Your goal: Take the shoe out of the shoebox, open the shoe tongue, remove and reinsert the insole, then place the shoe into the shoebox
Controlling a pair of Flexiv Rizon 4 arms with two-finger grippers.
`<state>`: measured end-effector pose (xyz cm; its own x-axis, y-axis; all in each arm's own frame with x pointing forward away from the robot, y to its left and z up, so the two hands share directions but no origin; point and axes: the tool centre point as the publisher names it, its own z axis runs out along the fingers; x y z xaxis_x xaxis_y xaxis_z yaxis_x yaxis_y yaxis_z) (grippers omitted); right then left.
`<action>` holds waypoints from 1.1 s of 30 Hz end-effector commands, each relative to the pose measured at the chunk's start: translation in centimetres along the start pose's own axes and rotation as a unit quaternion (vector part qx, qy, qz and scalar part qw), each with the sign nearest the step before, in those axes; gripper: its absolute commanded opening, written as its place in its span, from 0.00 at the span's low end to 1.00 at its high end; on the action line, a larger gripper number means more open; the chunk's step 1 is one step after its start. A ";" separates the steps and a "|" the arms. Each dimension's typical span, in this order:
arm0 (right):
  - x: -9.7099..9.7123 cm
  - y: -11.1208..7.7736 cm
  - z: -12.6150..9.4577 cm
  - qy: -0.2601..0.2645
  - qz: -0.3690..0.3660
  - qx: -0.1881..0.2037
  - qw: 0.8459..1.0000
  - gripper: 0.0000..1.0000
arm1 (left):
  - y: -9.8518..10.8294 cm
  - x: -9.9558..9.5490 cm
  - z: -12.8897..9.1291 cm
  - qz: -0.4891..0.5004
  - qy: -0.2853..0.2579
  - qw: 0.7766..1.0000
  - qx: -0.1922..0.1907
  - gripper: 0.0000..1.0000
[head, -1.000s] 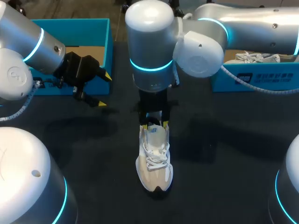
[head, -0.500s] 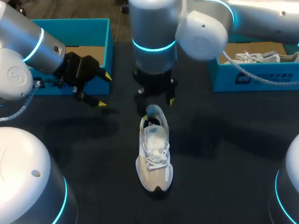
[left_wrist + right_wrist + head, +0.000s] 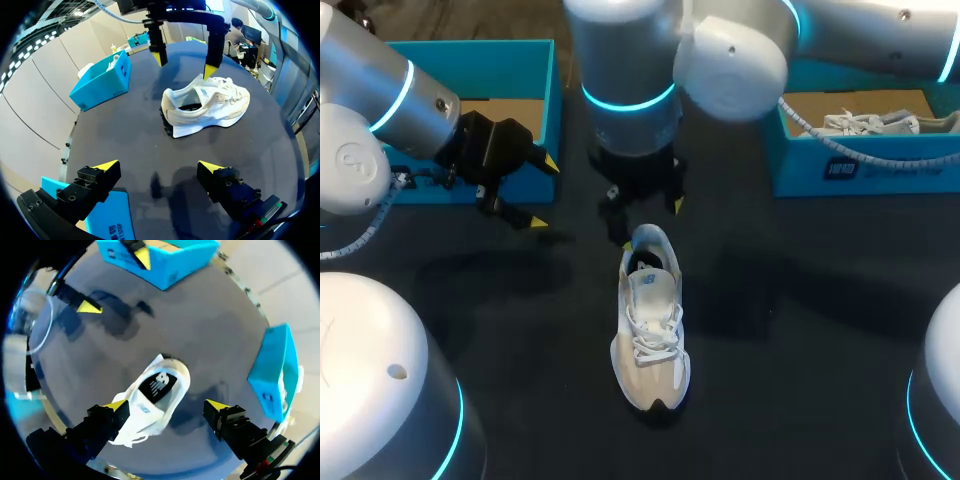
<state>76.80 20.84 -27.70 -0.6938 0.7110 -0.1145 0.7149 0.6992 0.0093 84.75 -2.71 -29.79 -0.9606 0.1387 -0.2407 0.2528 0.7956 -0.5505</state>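
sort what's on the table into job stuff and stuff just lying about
Job: loose white shoe; left blue shoebox, seemingly empty.
Lying about: right blue shoebox; the other shoe inside it.

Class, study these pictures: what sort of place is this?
Probably a robotics lab bench: a left claw and right claw over a dark table, with a white shoe and blue left shoebox and right shoebox.
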 end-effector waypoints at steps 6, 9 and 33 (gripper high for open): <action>-0.3 1.4 2.6 -0.026 -0.237 -0.003 0.971 1.00 | 0.0 0.1 0.0 0.000 -0.001 1.000 0.000 1.00; -0.8 1.7 3.0 -0.031 -0.262 0.006 0.964 1.00 | 0.0 0.1 0.0 0.000 -0.001 1.000 0.000 1.00; -3.1 3.3 9.6 -0.056 -0.333 0.008 0.941 1.00 | 0.0 0.1 0.0 0.000 -0.001 1.000 0.000 1.00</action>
<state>81.78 20.22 -36.04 -0.9750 0.1010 -0.1980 0.1260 0.9850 -0.1180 84.75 -2.71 -29.79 -0.9606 0.1387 -0.2407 0.2528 0.7957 -0.5505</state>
